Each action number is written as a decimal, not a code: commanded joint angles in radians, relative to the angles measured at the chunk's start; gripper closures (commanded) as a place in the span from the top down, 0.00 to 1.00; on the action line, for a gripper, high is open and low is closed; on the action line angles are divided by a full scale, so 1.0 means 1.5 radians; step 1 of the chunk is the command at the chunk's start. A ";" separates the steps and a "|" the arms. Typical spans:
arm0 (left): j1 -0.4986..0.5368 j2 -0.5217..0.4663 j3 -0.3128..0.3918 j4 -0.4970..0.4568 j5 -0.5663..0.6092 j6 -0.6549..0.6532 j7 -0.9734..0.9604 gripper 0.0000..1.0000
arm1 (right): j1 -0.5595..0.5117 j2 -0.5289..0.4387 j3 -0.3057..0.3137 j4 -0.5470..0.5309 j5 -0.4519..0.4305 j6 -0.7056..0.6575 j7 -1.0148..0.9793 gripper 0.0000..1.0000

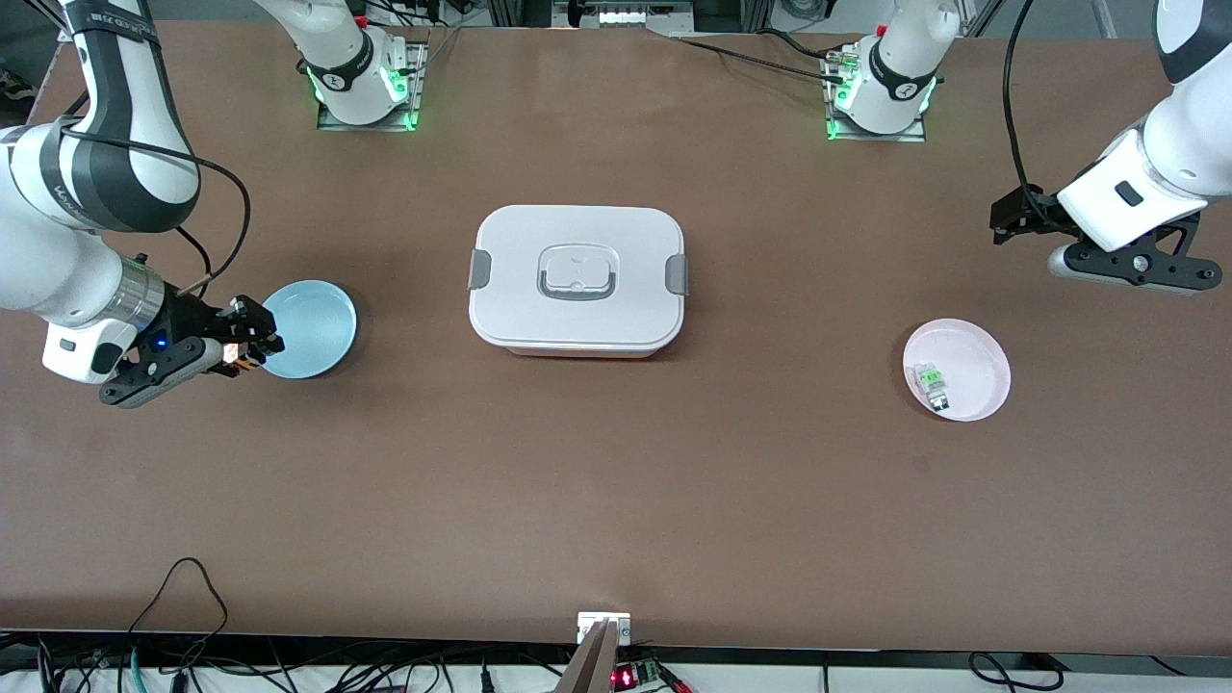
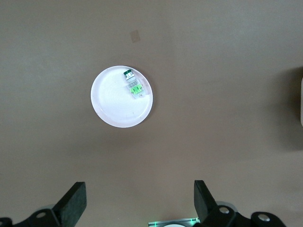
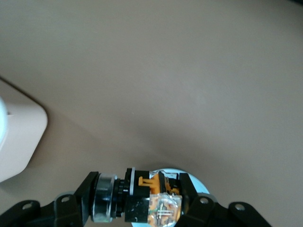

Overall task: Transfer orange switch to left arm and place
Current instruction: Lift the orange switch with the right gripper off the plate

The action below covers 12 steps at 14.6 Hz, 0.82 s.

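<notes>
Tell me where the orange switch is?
The right gripper holds the orange switch in its fingers, over the blue plate's edge at the right arm's end.

— What blocks the middle of the frame?
— The box (image 1: pixel 577 279), lid on, between the blue plate (image 1: pixel 310 328) at centre-left and the pink plate (image 1: pixel 957 370) at lower right.
— Any way round?
— Bare table (image 1: pixel 616 500) spans the frame's lower half; another open strip lies above the box.

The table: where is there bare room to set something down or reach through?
Bare table runs between the box and the front camera, and between box and pink plate. It is crowded at the blue plate, where the right tool grips the orange switch.
</notes>
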 commanded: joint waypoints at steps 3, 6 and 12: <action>-0.001 0.005 -0.003 0.010 0.007 -0.014 0.002 1.00 | -0.002 -0.007 -0.002 0.004 0.193 0.005 -0.209 0.21; -0.003 0.004 -0.005 0.010 0.006 -0.018 0.001 1.00 | -0.001 -0.007 0.000 0.004 0.270 0.005 -0.308 0.21; 0.002 0.019 -0.002 0.007 -0.144 -0.111 0.016 1.00 | -0.001 0.014 0.004 -0.004 0.483 -0.004 -0.606 0.21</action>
